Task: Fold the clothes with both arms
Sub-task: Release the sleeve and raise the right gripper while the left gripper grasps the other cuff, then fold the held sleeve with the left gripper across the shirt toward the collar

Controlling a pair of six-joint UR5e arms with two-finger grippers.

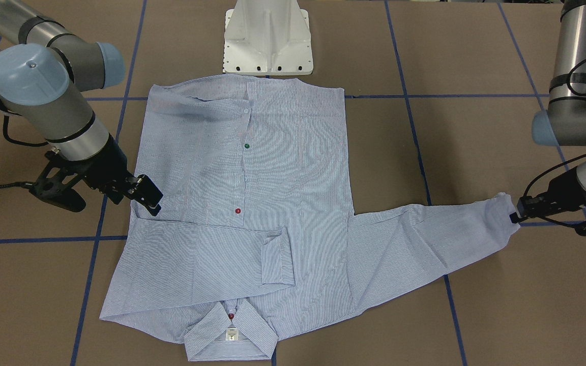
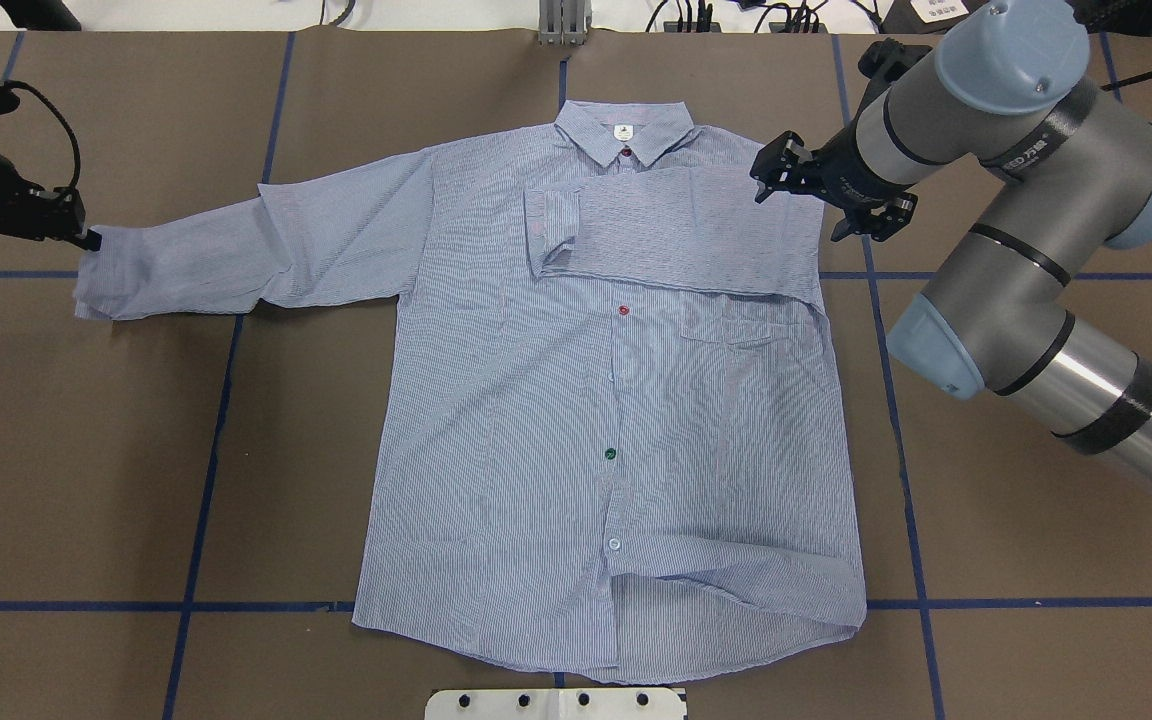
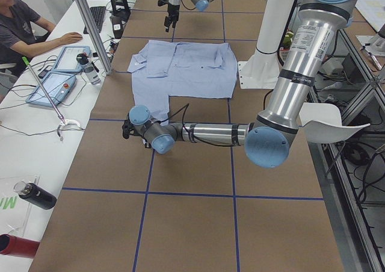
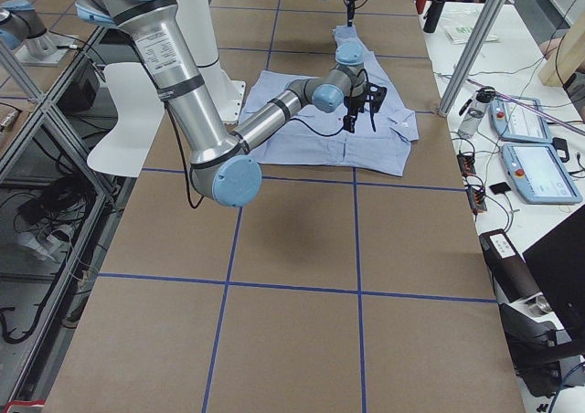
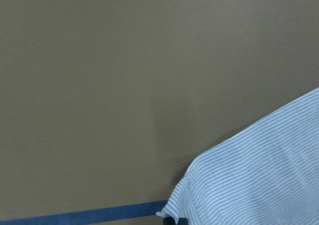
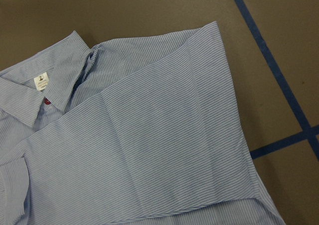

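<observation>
The pinstriped shirt (image 2: 556, 420) lies flat, front up, collar (image 2: 626, 128) away from the robot base. One sleeve is folded across the chest (image 2: 676, 230). The other sleeve (image 2: 236, 245) stretches straight out to the robot's left. My left gripper (image 2: 84, 238) is shut on that sleeve's cuff at table level. It shows in the front view (image 1: 514, 217), and the cuff (image 5: 264, 175) fills the left wrist view's lower right. My right gripper (image 2: 804, 210) is open and empty, well above the shirt's shoulder edge by the folded sleeve (image 6: 149, 135). It shows in the front view (image 1: 138, 199).
The white pedestal base (image 1: 267, 40) stands right behind the shirt's hem. The brown table (image 2: 136, 450) carries blue tape grid lines. An operators' bench with tablets (image 3: 60, 73) and a seated person (image 3: 18, 25) runs along the far side.
</observation>
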